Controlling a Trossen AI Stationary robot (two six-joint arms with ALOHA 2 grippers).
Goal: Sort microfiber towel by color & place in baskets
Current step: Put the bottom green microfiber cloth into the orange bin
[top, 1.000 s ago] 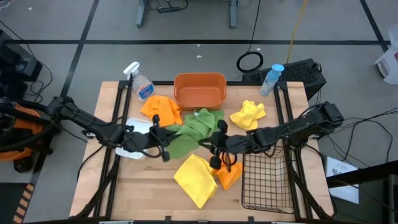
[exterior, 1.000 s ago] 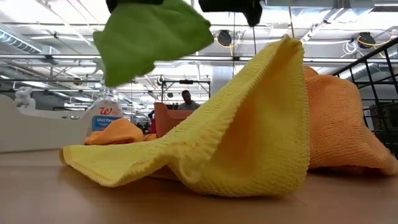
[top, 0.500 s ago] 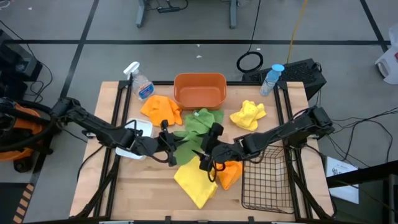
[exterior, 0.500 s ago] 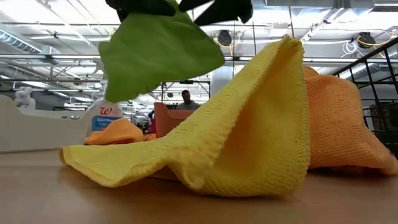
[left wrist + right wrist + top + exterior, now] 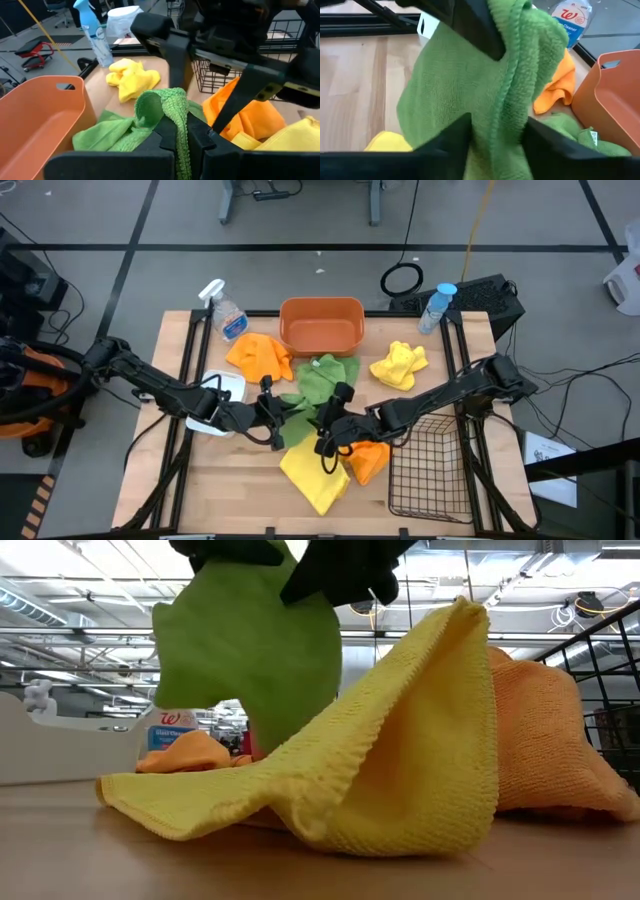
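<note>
Since a moment ago, the right gripper (image 5: 325,442) is sliding closer to the left gripper (image 5: 272,423); the left is pinching the green towel (image 5: 250,645), lifted before the orange tub (image 5: 321,325), and the right is closing on it, probably to spread it.

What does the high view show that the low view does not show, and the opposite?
Only the high view shows the black wire-mesh basket as a whole, the white plastic bin, the crumpled yellow towel near the orange tub, the blue spray bottle, and both arms with the left claw and right claw close together at the table's middle.

Only the low view shows the room's ceiling and lights behind the table.

Both show the green microfiber towel lifted, the large yellow towel, the orange towel beside it, and the orange plastic tub.
</note>
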